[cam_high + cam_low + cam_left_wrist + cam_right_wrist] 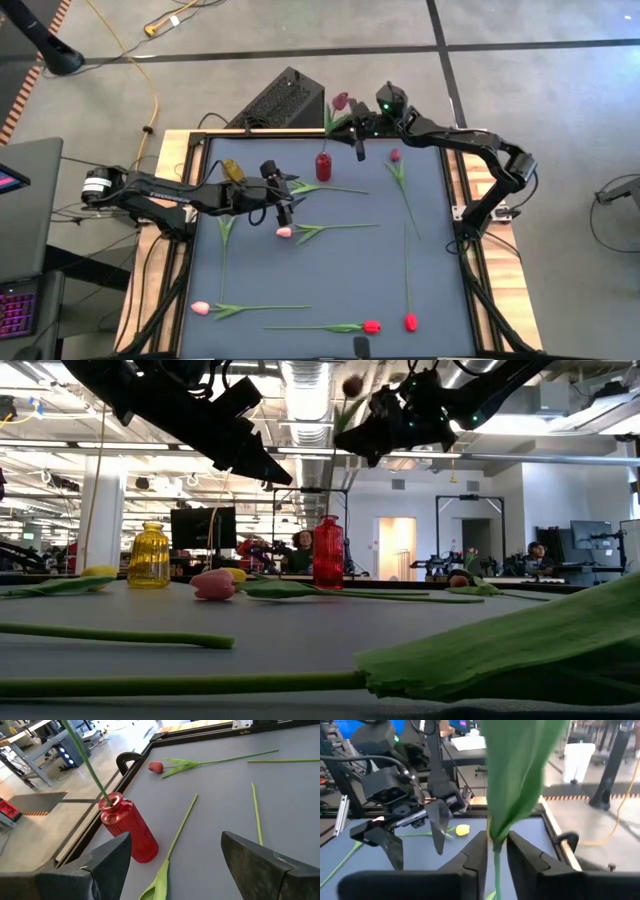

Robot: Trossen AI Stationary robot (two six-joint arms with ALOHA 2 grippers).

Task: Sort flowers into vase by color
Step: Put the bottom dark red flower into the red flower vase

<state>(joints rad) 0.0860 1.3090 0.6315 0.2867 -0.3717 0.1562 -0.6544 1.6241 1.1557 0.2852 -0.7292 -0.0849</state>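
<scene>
Low view, nearest: a broad green leaf (520, 650) and a long stem (180, 683) run off the frame edges, heads hidden. Mid-table, a pink tulip (284, 232) lies flat beside the left gripper (283, 193), jaws spread wide, empty. Farther back, red vase (322, 165) stands upright with a stem rising from its mouth. Right gripper (360, 140) hovers above it; fingers flank the maroon tulip (341, 101) stem, grip or release cannot be told. Yellow vase (148, 556) stands at the far edge.
</scene>
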